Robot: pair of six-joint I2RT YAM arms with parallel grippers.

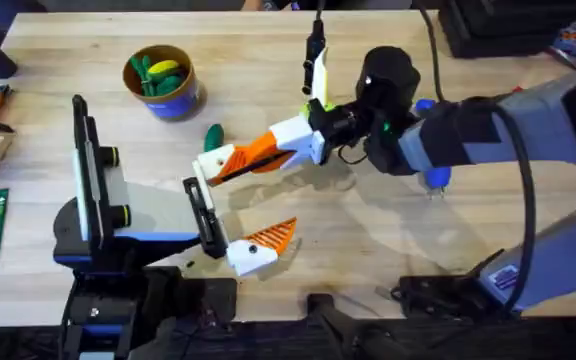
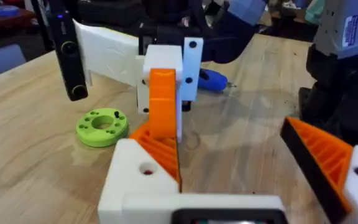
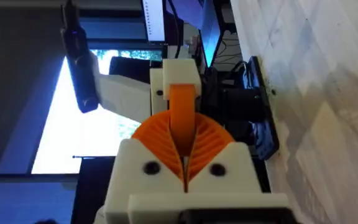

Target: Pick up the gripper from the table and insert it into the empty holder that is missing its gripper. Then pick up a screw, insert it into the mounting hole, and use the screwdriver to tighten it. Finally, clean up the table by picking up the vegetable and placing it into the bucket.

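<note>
Pinching the gripper (image 3: 180, 102) between its ribbed orange pads, the right end effector (image 3: 183, 134) is clenching the little wedge and holding it above the surface, its far end meeting the holder (image 3: 176, 71). Whether that end is already sitting in the slot I cannot tell. From overhead, the gripper (image 1: 258, 152) is lying in line with the holder (image 1: 213, 163) near the middle of the surface, with the right end effector (image 1: 280, 143) reaching in from the right.

The piece is looking like stiff, light moulded plastic: it is unlikely to bend or crush, though its smooth black side could be slipping under a weak pinch. Taking it by the ribbed orange faces, well back from the end that is going into the holder, is probably the safest hold, and it is being held roughly that way now.

The left end effector (image 2: 235, 155) is standing released and grasping nothing, facing the joint from just beside it. A lime-green disc (image 2: 102, 126) is lying near the holder, and the screwdriver (image 2: 213, 79) is resting beyond. The vegetable (image 1: 213, 135) is lying just behind the holder, not yet in the bucket (image 1: 163, 95).
</note>
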